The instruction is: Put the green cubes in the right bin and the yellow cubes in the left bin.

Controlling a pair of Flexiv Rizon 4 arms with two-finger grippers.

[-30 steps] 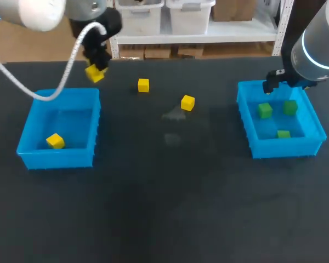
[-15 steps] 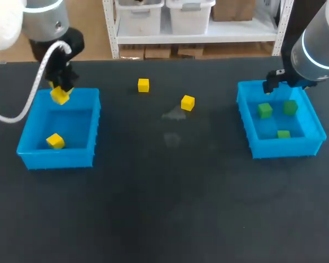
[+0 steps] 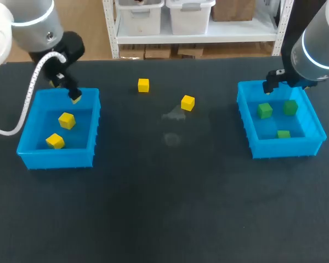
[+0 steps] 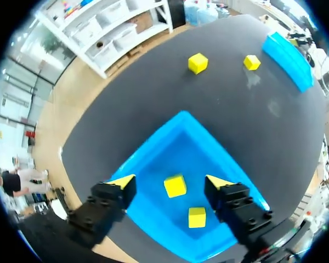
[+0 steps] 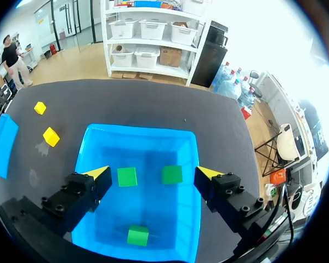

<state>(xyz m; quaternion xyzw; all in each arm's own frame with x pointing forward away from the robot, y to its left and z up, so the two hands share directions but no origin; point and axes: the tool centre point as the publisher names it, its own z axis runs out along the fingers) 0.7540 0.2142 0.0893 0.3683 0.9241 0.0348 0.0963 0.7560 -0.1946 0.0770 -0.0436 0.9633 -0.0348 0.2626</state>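
My left gripper [image 3: 74, 98] [image 4: 170, 182] hangs open above the far edge of the left blue bin [image 3: 30, 123] [image 4: 148, 150]. Two yellow cubes [image 3: 67, 120] [image 3: 55, 141] lie in that bin, seen below the fingers as one cube [image 4: 175, 185] and another [image 4: 197, 217]. Two more yellow cubes [image 3: 143, 85] [image 3: 187, 102] sit on the table. My right gripper [image 3: 270, 86] [image 5: 152, 172] is open over the right blue bin [image 3: 244, 107] [image 5: 140, 130]. That bin holds three green cubes [image 5: 126, 176] [image 5: 171, 174] [image 5: 137, 235].
The table is dark and flat. The two loose yellow cubes [image 4: 197, 63] [image 4: 251, 62] lie in the far middle between the bins. The left arm's white cable [image 3: 27, 104] loops beside the left bin.
My left gripper carried a yellow cube leftward over the left bin and opened. The cube now lies in the bin beside the other one. The right arm has not moved.
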